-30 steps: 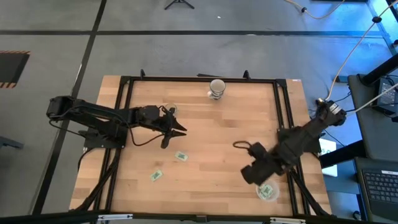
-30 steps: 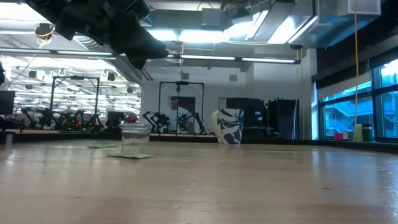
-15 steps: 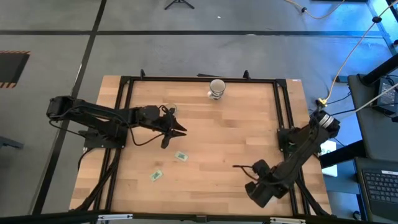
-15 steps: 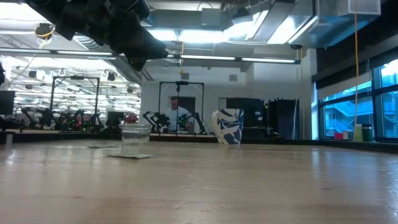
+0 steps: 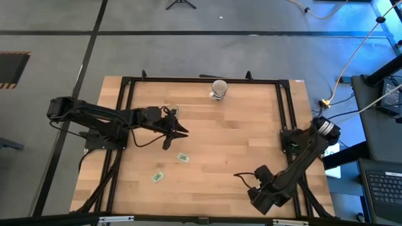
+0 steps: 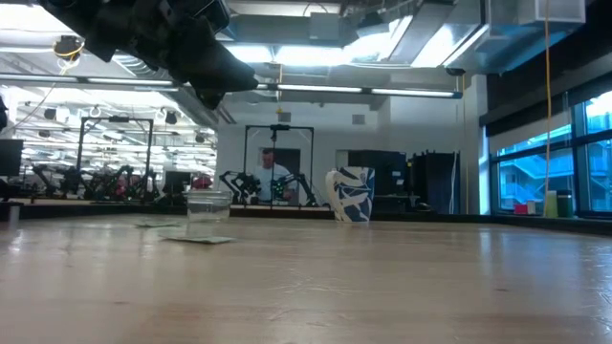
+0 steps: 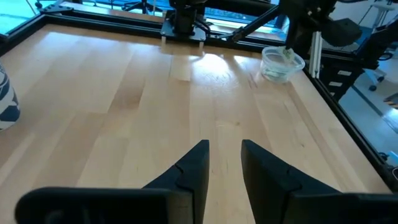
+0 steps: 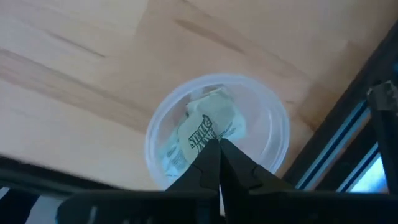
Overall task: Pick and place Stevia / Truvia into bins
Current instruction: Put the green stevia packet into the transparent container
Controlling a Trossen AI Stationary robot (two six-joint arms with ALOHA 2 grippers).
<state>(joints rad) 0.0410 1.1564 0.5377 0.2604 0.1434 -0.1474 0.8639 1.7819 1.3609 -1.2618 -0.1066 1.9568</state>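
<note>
My right gripper is shut, pointing down into a clear round bin near the table's near right corner. The bin holds Stevia sachets, white with green print; one crumpled sachet is at the fingertips. In the high view the right gripper hides the bin. Two more sachets lie flat on the table left of centre. My left gripper hovers open above the table's left half, holding nothing. My right gripper pinches the crumpled sachet by its edge between its two fingertips, coming from above and pointing down. The sachet hangs below the fingers, inside the bin's rim. Whether its lower end rests on the sachets beneath, I cannot tell.
A white cup with a blue pattern stands at the far edge's middle. A second small clear tub stands by the left gripper. A black frame rail runs close beside the right bin. Bare wood lies in the table's middle.
My right gripper has moved toward the table's near edge and down, turning a little, and now stands over the bin, which it covers in the high view. It has stayed shut. The left arm has kept still.
</note>
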